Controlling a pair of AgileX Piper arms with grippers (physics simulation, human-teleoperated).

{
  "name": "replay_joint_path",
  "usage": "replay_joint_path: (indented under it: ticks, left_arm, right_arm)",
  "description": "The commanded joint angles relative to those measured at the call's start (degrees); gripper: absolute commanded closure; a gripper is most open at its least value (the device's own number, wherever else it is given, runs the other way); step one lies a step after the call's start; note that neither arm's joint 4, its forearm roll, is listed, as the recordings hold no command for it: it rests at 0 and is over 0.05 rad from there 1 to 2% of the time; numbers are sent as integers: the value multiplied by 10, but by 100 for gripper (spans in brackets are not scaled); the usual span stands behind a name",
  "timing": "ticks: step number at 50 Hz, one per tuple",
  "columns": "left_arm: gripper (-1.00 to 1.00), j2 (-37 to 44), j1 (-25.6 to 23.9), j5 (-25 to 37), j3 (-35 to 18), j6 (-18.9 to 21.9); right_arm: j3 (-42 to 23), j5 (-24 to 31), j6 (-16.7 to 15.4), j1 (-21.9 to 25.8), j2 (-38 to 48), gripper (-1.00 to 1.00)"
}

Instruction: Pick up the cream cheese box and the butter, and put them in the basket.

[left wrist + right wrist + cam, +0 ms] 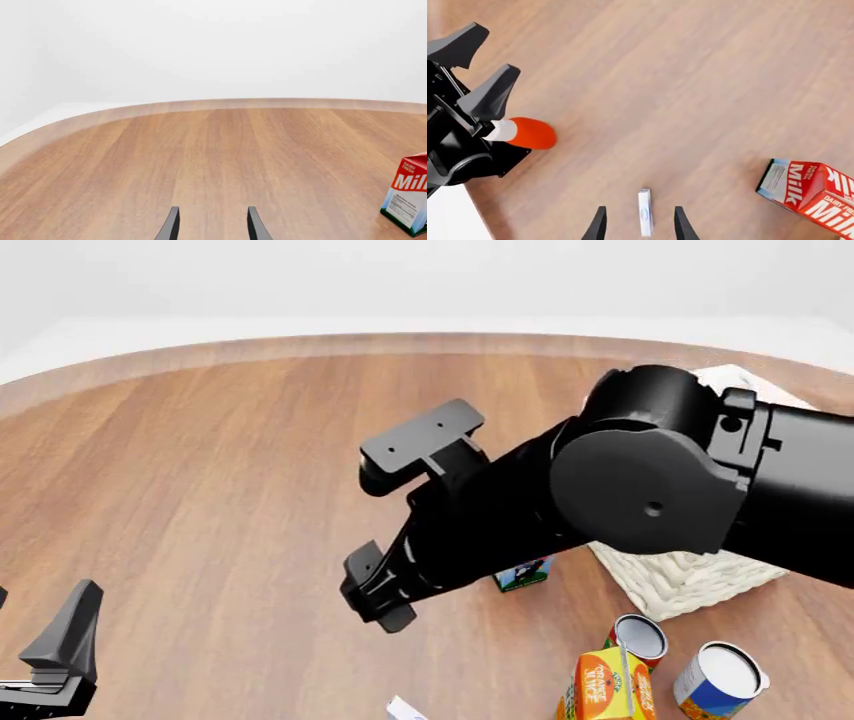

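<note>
Fingers [599,224] of the right gripper [639,225] stand released above a thin white box [644,212], probably the cream cheese box, lying on the tabletop [680,90]. Left gripper [212,225] hangs released over bare wood. Behind the right arm [627,490] sits the basket [687,578].

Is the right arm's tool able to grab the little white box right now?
Probably yes. The right tool is open, the cream cheese box lies edge-on between its fingers, and nothing blocks it; the milk carton stands off to one side.
</note>
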Motion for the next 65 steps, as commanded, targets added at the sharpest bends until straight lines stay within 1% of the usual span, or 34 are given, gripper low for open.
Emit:
replay_joint_path:
  ticks: [1,7,11,23,37,44,52,65]
  left_arm:
    - [-100,0,0,0,0,0]
    - [-100,0,0,0,0,0]
    - [-100,0,0,0,0,0]
    - [-100,0,0,0,0,0]
    - [-100,0,0,0,0,0]
    - [-100,0,0,0,0,0]
    - [-100,0,0,0,0,0]
    - [-100,0,0,0,0,0]
  right_arm:
    - [28,-13,8,-7,-4,-100]
    - [45,-30,17,-5,3,-100]
    - [55,-39,13,-10,3,-100]
    - [81,-68,29,-9,15,-100]
    - [92,-78,41,-2,22,-100]
    - [111,-90,47,-3,23,-100]
    - [132,-114,69,8,28,-100]
    - [143,-126,75,5,32,-100]
